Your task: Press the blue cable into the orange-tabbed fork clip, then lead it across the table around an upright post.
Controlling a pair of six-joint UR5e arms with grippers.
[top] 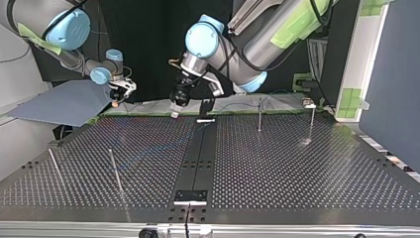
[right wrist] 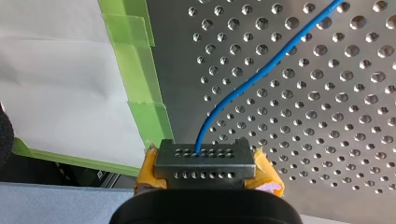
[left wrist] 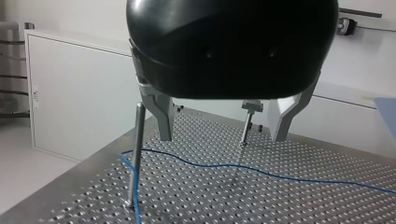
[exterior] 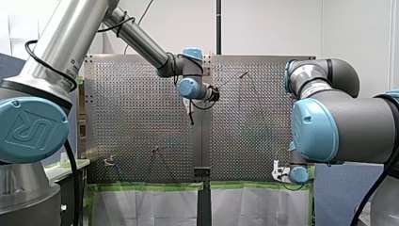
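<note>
**Front view.** My left gripper (exterior: 190, 115) is hanging over the middle of the perforated table (exterior: 141, 117). My right gripper (exterior: 281, 172) is sitting at the lower right, by the table's edge. The line work on the plate is too fine to sort out here, and neither set of fingers is readable.

**Top view.** My left gripper (top: 190, 110) is working at upper centre with its fingers spread. My right gripper (top: 119, 96) is hanging at upper left, off the table's far edge. The blue cable (top: 158, 147) is showing only as a faint line left of centre. Thin posts are standing at the right (top: 259, 114) and lower left (top: 115, 171).

**Left wrist view.** The metal fingers (left wrist: 161, 119) are standing open and holding nothing. The cable is lying on the table below them, with its long axis running along the line from one finger to the other, not across the gap. I judge the wrist is needing a turn before any pinch. The cable is bending at the foot of an upright post (left wrist: 137, 149) just beside one finger. Which side it passes is hard to tell. A farther post ahead carries a small head (left wrist: 252, 106). No orange is showing on it, so I cannot confirm it as the orange-tabbed fork clip.

**Right wrist view.** The yellow pads (right wrist: 149, 172) are clamping a dark metal block at the cable's end, and the cable is running away ahead over the holes. The end itself is hiding in the block (right wrist: 205, 163).
</note>
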